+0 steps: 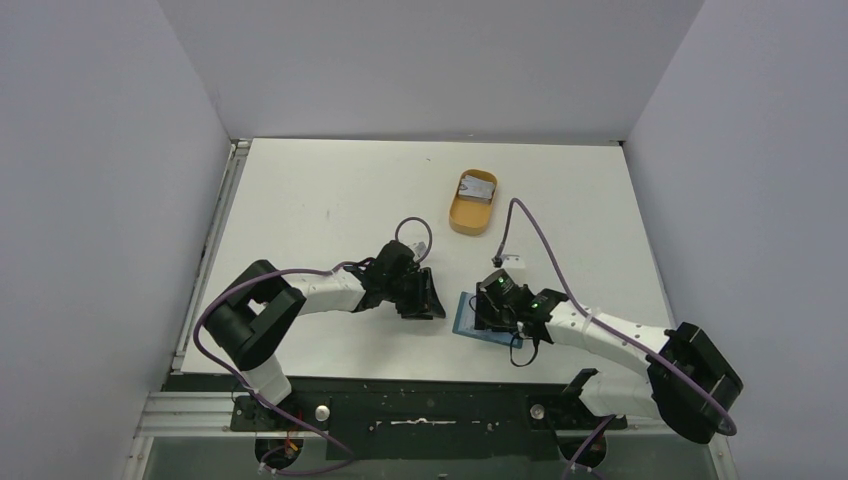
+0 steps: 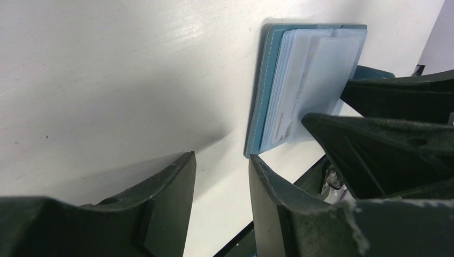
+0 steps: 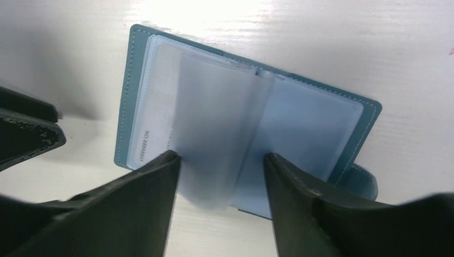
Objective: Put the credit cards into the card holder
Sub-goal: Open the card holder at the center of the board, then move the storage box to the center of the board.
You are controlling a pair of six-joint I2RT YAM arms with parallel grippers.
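The teal card holder [image 1: 466, 320] lies open on the table near the front. In the right wrist view the card holder [image 3: 316, 123] shows light blue inside, with a clear pocket leaf [image 3: 214, 134] standing up. A credit card [image 3: 155, 120] with dark print sits in its left pocket. My right gripper [image 3: 219, 158] is open, its fingers on either side of the raised leaf. My left gripper [image 2: 222, 160] is open and empty, just left of the card holder [image 2: 267, 91]. Another silvery card [image 1: 478, 187] lies in the orange tray [image 1: 462, 212].
The orange-tan oval tray stands at the back, behind the two grippers. My right gripper's fingers [image 2: 375, 144] show close beside my left gripper in the left wrist view. A purple cable [image 1: 540, 240] loops over the table by my right arm.
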